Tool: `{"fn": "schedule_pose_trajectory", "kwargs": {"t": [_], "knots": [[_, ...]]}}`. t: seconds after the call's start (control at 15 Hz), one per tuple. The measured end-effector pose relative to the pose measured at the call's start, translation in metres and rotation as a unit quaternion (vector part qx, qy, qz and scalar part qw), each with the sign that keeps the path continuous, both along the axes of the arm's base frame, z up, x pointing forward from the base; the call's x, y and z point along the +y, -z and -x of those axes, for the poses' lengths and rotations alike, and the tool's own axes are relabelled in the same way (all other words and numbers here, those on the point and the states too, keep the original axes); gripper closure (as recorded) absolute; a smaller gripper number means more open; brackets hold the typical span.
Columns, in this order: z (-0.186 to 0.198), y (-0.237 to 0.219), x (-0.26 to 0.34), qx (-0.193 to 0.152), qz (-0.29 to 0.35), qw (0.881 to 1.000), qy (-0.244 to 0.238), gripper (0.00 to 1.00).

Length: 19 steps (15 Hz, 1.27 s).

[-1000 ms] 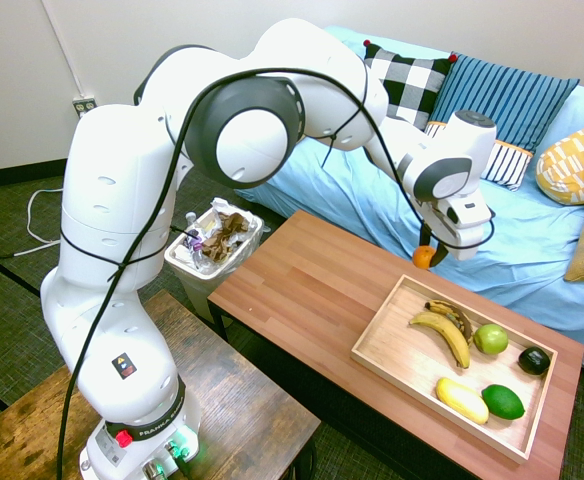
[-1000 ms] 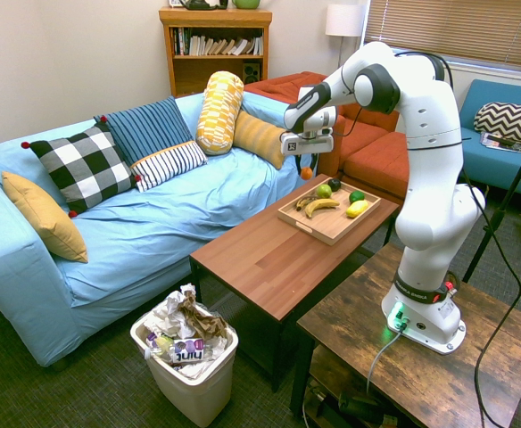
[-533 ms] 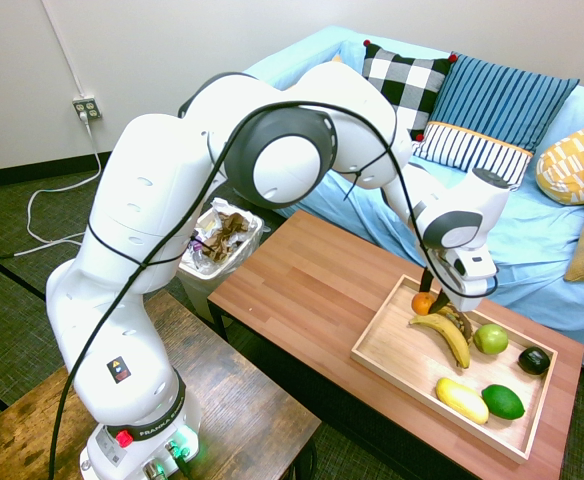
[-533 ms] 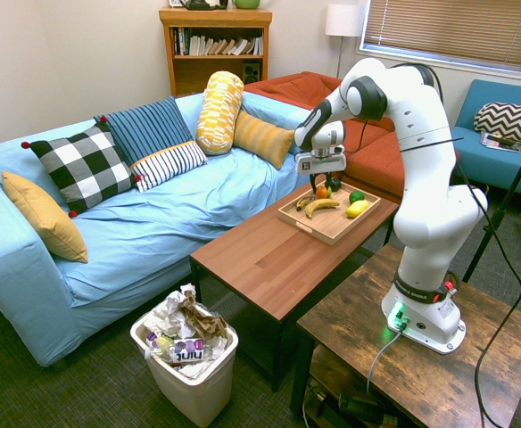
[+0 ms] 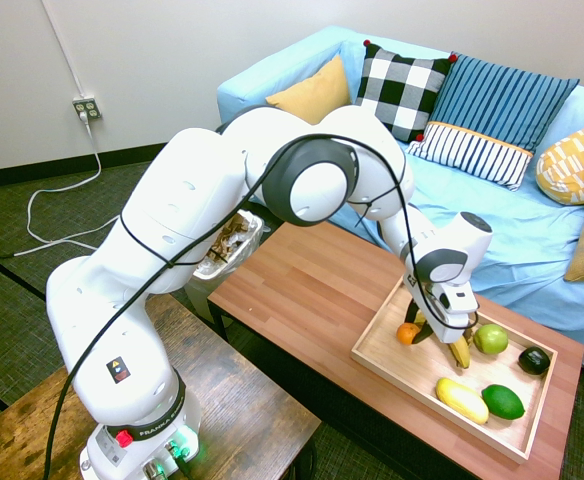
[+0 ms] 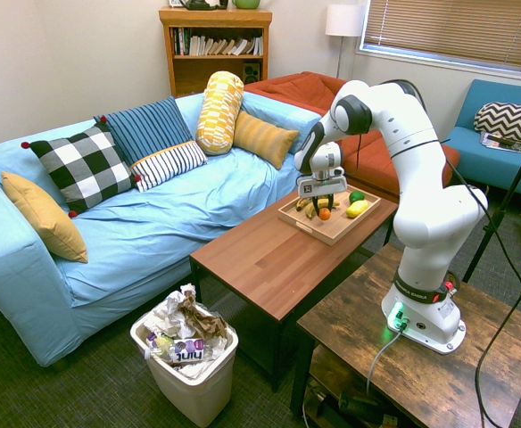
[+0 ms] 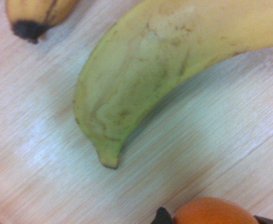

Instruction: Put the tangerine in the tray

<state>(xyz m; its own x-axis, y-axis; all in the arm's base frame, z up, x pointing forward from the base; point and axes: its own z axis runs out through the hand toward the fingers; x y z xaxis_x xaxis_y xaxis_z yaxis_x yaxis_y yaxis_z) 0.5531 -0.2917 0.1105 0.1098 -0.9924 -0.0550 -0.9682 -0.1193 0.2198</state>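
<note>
Fingers (image 5: 424, 331) clamped on tangerine (image 5: 407, 334), w/ gripper (image 5: 418, 333) low over tray (image 5: 388, 362), so we'd set it beside bananas (image 5: 459, 350), then release gently.

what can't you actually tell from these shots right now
- Whether the tangerine already touches the tray: both exterior views look down on it, so a small gap wouldn't show.
- Tangerine in the wrist view: mostly cut off by the picture's edge.
- Bananas: largely hidden behind the gripper in the first exterior view.
- Fruit in the second exterior view: too small.
</note>
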Motion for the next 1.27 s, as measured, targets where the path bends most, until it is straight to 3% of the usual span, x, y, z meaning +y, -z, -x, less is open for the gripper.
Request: {"fn": "schedule_pose_trajectory", "kwargs": {"t": [0.07,0.13,0.93,1.27], "knots": [[-0.001,0.007,-0.002,0.002,0.001,1.0,0.0,1.0],[-0.003,0.011,-0.003,0.003,0.001,1.0,0.0,0.0],[-0.007,0.012,-0.006,0.006,-0.003,1.0,-0.009,0.0],[-0.002,-0.027,-0.018,-0.012,0.006,1.0,-0.006,0.0]]}}
